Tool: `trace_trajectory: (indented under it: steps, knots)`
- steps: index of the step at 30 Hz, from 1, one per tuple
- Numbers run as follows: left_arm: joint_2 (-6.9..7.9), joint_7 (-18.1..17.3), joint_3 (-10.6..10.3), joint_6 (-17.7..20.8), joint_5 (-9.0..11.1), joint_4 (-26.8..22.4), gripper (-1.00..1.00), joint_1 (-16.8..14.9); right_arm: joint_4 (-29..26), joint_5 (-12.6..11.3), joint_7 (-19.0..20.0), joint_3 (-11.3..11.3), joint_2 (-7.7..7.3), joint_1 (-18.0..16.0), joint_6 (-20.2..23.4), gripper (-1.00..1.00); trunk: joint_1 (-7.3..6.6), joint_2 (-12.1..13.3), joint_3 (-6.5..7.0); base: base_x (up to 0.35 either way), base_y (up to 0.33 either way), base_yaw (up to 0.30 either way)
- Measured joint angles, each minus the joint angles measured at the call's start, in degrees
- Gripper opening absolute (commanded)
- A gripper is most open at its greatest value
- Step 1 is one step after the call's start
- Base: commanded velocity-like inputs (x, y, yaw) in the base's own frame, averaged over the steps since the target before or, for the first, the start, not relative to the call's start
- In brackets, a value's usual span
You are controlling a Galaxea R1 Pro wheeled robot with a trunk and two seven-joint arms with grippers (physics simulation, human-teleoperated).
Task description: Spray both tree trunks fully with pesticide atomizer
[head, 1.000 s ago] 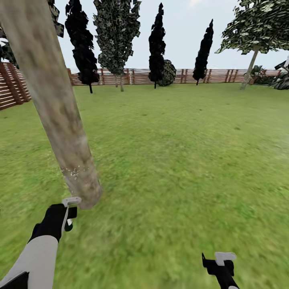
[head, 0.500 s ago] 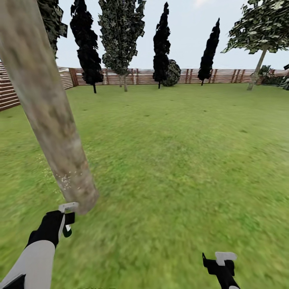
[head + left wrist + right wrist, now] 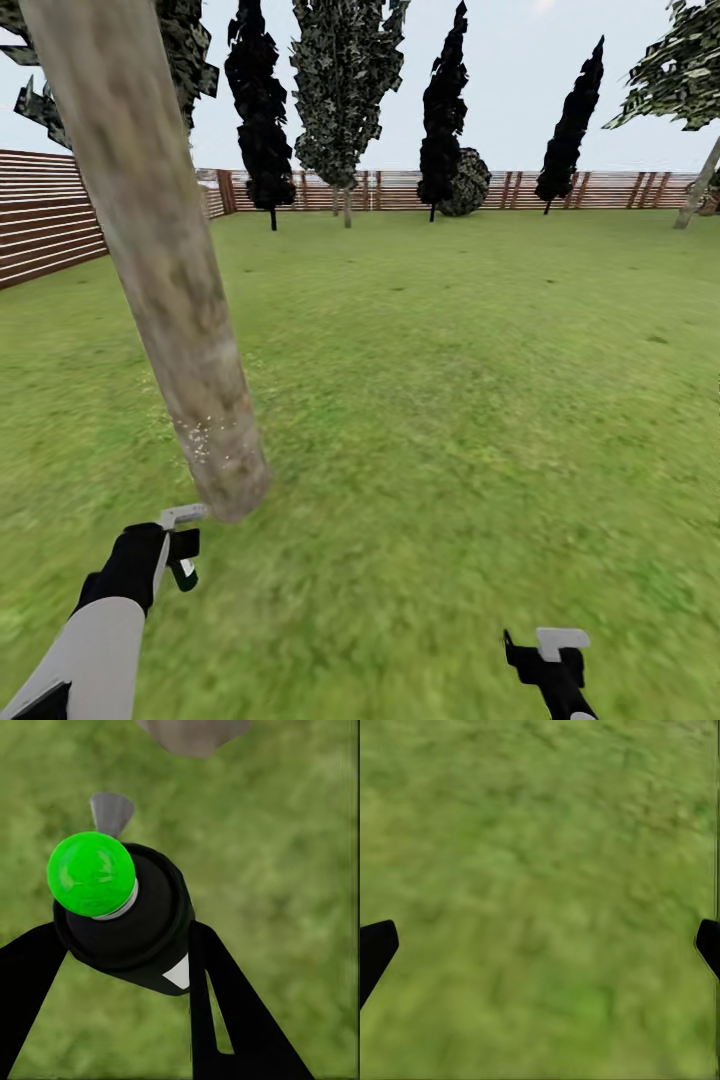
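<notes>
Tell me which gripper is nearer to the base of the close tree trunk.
Left. The left gripper, holding the pesticide atomizer, sits just in front of the tree trunk at its base. The right gripper hangs open over bare grass, far off to the right.

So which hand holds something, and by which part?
The left hand holds the atomizer by its dark body; the right hand holds nothing.

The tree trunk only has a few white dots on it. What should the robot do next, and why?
Probably raise the left gripper, shut on the atomizer, and spray higher. White specks dot just a low patch of the trunk; the bark above looks bare.
</notes>
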Motion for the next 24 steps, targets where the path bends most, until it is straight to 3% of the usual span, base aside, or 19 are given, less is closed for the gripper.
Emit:
trace_trajectory:
  steps: [19,24]
  knots:
    - [0.07,0.4,-0.1,-0.1,0.0,-0.6,-1.0,0.0,0.0,0.0,0.0,0.0,0.0,0.0,0.0,1.0,-0.01,0.0,0.0,0.075,-0.268,0.002]
    - [0.01,0.4,-0.1,-0.1,0.0,-0.7,-1.0,0.0,0.0,0.0,0.0,0.0,0.09,0.0,0.0,1.0,-0.01,0.0,0.0,0.12,-0.268,0.229]
